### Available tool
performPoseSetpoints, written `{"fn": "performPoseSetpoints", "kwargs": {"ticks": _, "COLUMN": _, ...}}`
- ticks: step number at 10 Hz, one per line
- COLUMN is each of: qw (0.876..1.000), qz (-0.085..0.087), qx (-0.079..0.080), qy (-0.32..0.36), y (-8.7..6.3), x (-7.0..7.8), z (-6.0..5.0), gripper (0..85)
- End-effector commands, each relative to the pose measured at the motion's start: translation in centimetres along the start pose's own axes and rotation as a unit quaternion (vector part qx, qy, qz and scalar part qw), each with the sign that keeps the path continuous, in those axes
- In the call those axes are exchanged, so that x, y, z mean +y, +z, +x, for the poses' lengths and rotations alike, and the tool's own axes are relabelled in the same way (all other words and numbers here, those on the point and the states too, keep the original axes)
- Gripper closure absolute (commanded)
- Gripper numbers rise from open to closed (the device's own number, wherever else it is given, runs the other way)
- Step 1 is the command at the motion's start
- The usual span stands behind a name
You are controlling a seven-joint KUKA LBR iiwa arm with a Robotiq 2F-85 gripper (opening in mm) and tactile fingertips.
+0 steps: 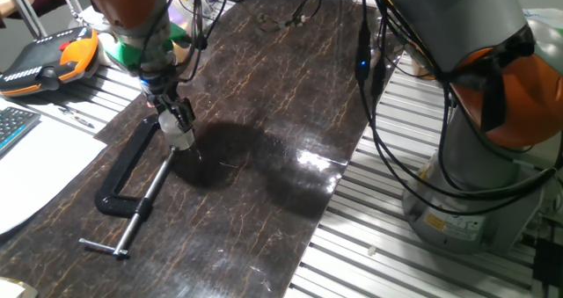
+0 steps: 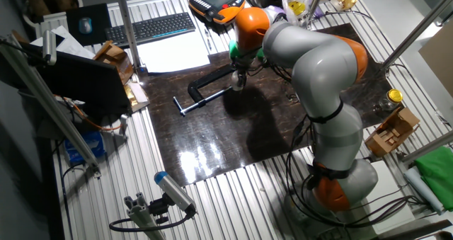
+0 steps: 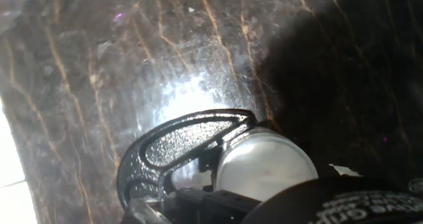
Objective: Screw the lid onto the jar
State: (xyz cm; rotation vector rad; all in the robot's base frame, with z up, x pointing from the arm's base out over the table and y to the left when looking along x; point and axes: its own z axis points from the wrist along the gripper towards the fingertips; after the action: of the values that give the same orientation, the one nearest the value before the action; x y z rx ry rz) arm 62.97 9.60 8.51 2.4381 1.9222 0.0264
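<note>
Lid on jar, pincer at the top: tightening step.

Your pincer (image 1: 173, 115) stands directly over the jar (image 1: 180, 139), which sits on the dark worktop (image 1: 264, 184) just beside the jaw end of the black clamp (image 1: 132, 188). In the hand view the whitish lid (image 3: 263, 164) fills the space under the fingers, but you cannot tell from any view whether the fingers are closed on it or merely beside it. Judged from this, the lid is seated, but whether turning is under way stays open. Next, make sure of a firm grip, rotate about the vertical axis, and keep the jar from spinning or sliding toward the clamp.
</note>
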Motion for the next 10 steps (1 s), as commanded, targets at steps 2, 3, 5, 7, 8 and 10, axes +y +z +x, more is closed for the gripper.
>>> {"fn": "performPoseSetpoints", "kwargs": {"ticks": 2, "qw": 0.996, "qz": -0.003, "qx": 0.007, "qy": -0.086, "y": -0.05, "x": 0.05, "z": 0.02, "gripper": 0.0}}
{"fn": "performPoseSetpoints", "kwargs": {"ticks": 3, "qw": 0.994, "qz": -0.008, "qx": 0.008, "qy": -0.11, "y": -0.08, "x": 0.08, "z": 0.04, "gripper": 0.0}}
{"fn": "performPoseSetpoints", "kwargs": {"ticks": 5, "qw": 0.988, "qz": -0.016, "qx": 0.005, "qy": -0.153, "y": -0.25, "x": 0.18, "z": 0.09, "gripper": 0.0}}
{"fn": "performPoseSetpoints", "kwargs": {"ticks": 7, "qw": 0.977, "qz": -0.017, "qx": 0.0, "qy": -0.214, "y": -0.5, "x": 0.21, "z": 0.12, "gripper": 0.0}}
{"fn": "performPoseSetpoints", "kwargs": {"ticks": 8, "qw": 0.971, "qz": -0.015, "qx": -0.001, "qy": -0.24, "y": -0.53, "x": 0.22, "z": 0.13, "gripper": 0.0}}
{"fn": "performPoseSetpoints", "kwargs": {"ticks": 10, "qw": 0.955, "qz": -0.008, "qx": 0.0, "qy": -0.296, "y": -0.58, "x": 0.21, "z": 0.15, "gripper": 0.0}}
